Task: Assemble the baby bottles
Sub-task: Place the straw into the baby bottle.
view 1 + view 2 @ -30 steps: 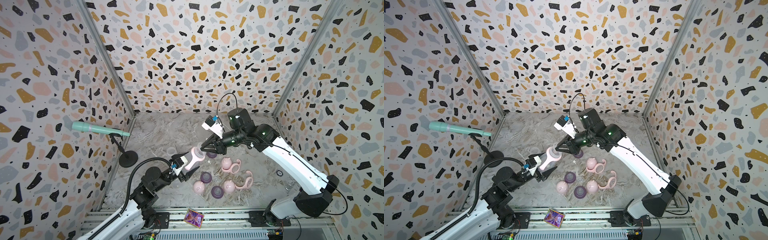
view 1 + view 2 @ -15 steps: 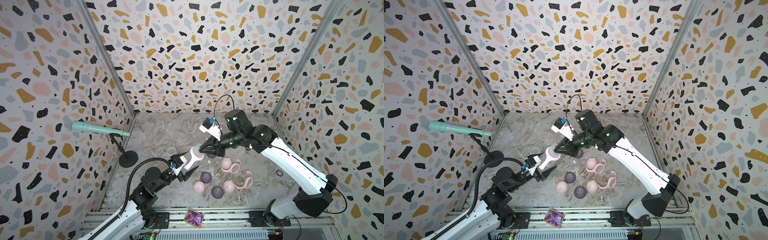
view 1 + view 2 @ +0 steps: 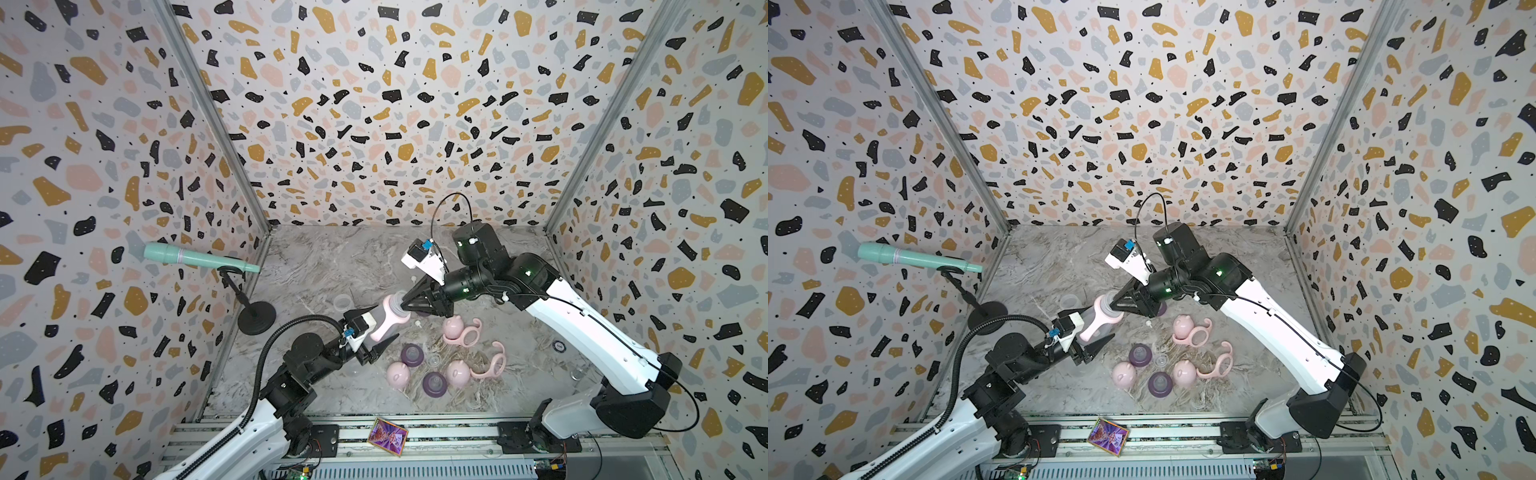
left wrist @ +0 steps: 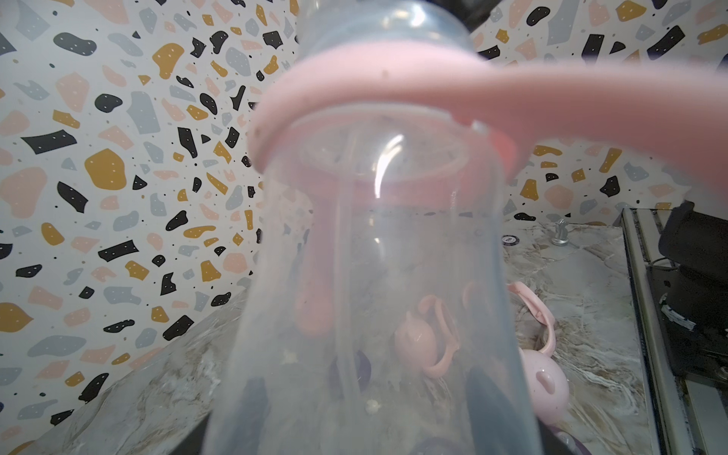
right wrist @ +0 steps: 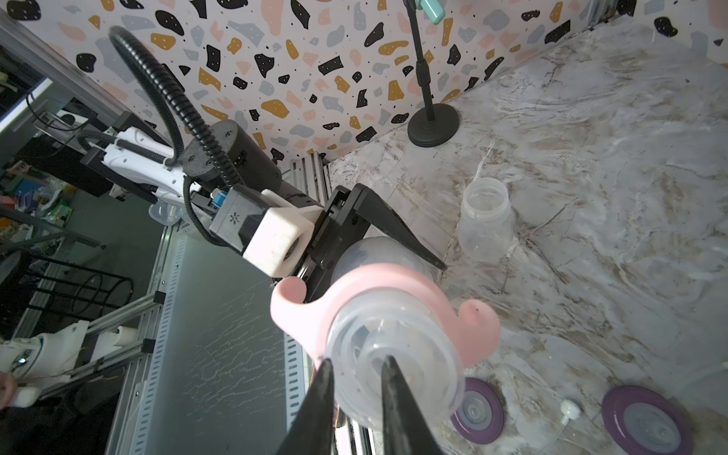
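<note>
My left gripper point(image 3: 386, 329) is shut on the body of a clear baby bottle point(image 3: 395, 302), held tilted above the table. The bottle wears a pink two-handled collar point(image 3: 388, 322) on its neck. My right gripper point(image 5: 356, 360) is at the bottle point(image 5: 394, 370) mouth. Its jaws stand a little apart, one finger outside the rim by the collar point(image 5: 378, 283), the other across the opening. In the left wrist view the bottle point(image 4: 374, 275) fills the frame. A second clear bottle point(image 5: 486, 220) stands on the table beyond. Pink caps point(image 3: 398, 372), purple teat rings point(image 3: 412, 354) and pink collars point(image 3: 494, 361) lie loose.
A teal microphone point(image 3: 195, 257) on a black stand point(image 3: 255, 318) is at the left wall. A colourful card point(image 3: 387, 430) lies on the front rail. Small clear pieces point(image 3: 434, 360) sit among the loose parts. Patterned walls close in three sides.
My right gripper has edged closer onto the bottle's mouth. Its jaws narrowed, then widened slightly. The left arm and the bottle have stayed nearly still.
</note>
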Controlling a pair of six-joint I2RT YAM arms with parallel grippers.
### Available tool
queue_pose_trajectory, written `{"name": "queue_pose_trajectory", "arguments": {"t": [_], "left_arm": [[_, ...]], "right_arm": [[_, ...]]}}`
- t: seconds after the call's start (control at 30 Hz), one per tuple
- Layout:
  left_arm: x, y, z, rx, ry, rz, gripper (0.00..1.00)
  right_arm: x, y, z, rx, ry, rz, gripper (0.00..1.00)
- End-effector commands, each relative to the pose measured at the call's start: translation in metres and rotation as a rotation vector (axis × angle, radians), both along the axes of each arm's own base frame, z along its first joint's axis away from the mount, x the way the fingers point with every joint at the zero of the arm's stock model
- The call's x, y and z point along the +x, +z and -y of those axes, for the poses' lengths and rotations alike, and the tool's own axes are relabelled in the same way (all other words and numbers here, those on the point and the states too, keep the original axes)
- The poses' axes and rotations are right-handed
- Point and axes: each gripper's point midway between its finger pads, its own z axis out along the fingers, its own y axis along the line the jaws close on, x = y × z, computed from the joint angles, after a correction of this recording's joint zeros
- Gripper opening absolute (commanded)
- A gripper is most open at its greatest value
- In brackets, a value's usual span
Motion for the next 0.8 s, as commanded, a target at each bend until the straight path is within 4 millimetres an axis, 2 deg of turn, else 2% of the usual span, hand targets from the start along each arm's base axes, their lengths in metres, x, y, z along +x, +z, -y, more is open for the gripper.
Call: {"name": "queue_pose_trajectory", "arguments": {"t": [0.0,0.13,0.23,0.43,0.77], "left_arm": [[-0.007,0.044,0.000,-0.088,-0.024,0.125,0.00],[-0.008,0.045,-0.001,-0.094,-0.024,0.133,0.00],[-0.008,0.045,-0.001,-0.101,-0.025,0.133,0.00],[-0.010,0.046,-0.002,-0.115,-0.026,0.134,0.00],[-0.009,0.045,-0.002,-0.113,-0.025,0.131,0.00]], "right_arm": [[-0.001,0.030,0.010,0.058,0.007,0.013,0.30],[0.004,0.042,0.015,0.095,0.000,0.012,0.36],[0.004,0.041,0.014,0.100,-0.001,0.003,0.37],[0.022,0.022,0.018,0.013,-0.096,0.024,0.32],[0.011,0.005,0.001,-0.026,-0.038,0.012,0.32]]}}
